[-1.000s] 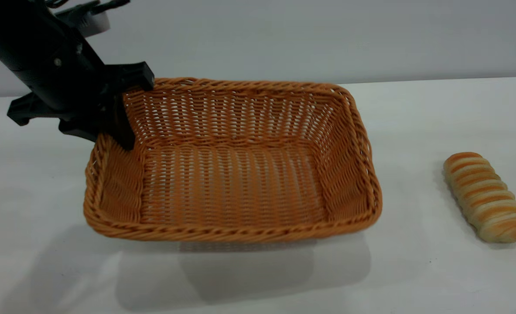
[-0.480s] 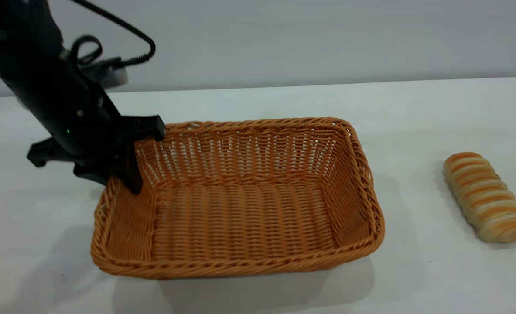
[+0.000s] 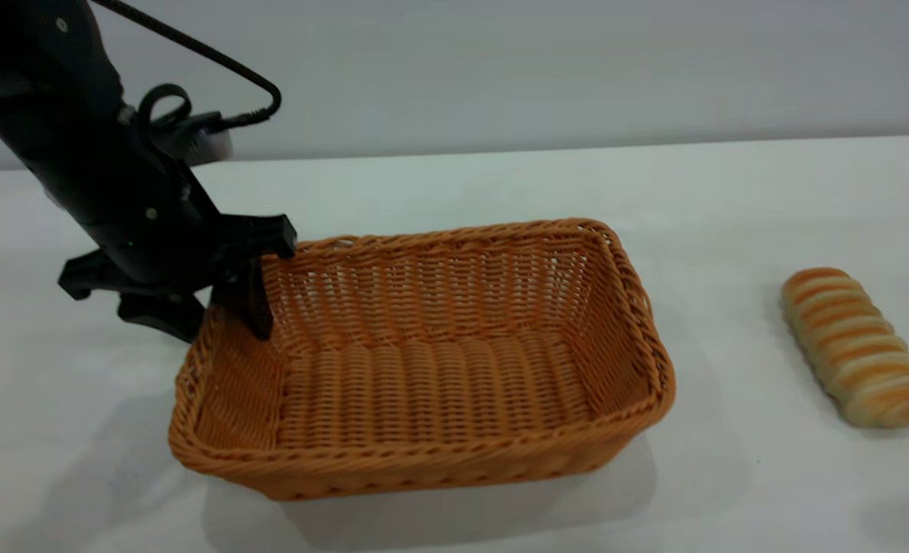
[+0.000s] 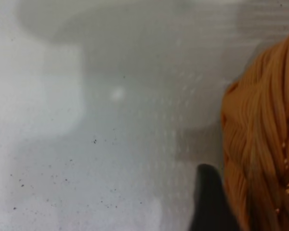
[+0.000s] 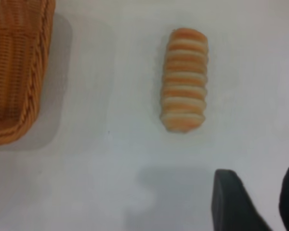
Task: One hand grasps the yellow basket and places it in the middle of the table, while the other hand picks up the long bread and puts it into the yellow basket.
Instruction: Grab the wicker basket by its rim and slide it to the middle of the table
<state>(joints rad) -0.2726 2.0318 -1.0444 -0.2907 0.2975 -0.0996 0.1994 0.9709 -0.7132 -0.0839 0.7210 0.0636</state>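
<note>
surface: white matte table (image 3: 454, 184), plain grey wall behind, a few dark specks on the top.
basket: yellow basket (image 3: 439, 369) sits mid-table, nearer the front edge, base looks down on the top. Empty.
left gripper: left gripper (image 3: 227, 311) at the basket's rear-left corner, fingers opening across the braided rim, one inside the wall, one outside. Left wrist view shows the rim weave right against a dark fingertip (image 4: 209, 202).
right gripper: right gripper (image 5: 267, 199) hovers above the table near the bread, not touching it. Fingers apart, nothing between them. Not in the exterior view.
bread: long bread (image 3: 857, 346) lies flat near the right edge of the table, ridged side up, well apart from the basket, long axis running roughly front to back.
step (judgement): basket placement looks about done; bread pick not yet started.
handling (judgement): bread likely light and soft, so a hard pinch would dent it. Grip across the short width at mid-length, fingers straddling the ridges, light force.
basket handling (judgement): wicker is light, fairly stiff, some flex; a rim hold at one corner lets it tilt.
risk: bread could roll if caught off-centre.
</note>
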